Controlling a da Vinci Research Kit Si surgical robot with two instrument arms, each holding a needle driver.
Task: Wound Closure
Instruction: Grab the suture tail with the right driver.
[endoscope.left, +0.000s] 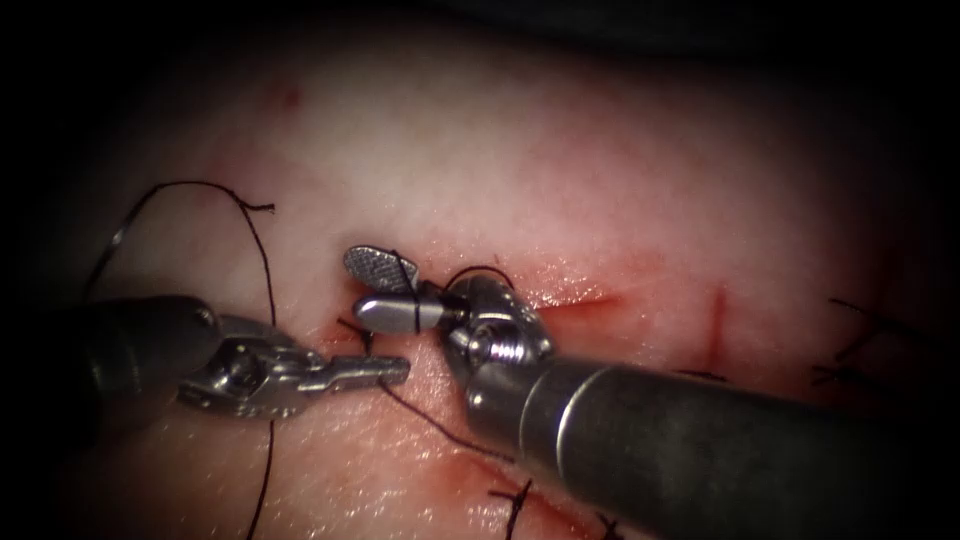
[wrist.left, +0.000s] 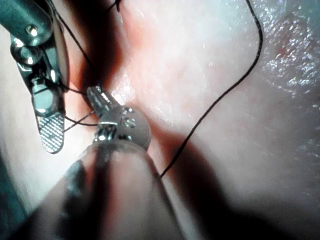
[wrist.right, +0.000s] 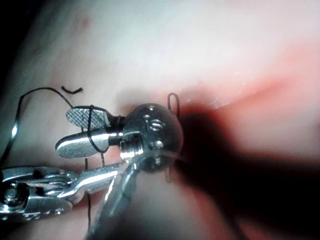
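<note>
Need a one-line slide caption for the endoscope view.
Right tool, open, with thread looped around both halves; left tool shut on thread just left of the cut in the tissue.

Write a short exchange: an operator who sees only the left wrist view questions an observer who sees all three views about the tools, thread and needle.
Operator: Is my left tool gripping anything?
Observer: Yes. In the endoscope view the left tool is shut on the thread, left of the cut.
Operator: The right tool looks open, with thread across its jaws, holding nothing. Where is the needle?
Observer: A thin grey arc, likely the needle, lies on the tissue far left of the cut, free of both tools. I cannot tell whether its tip is in the tissue.
</note>
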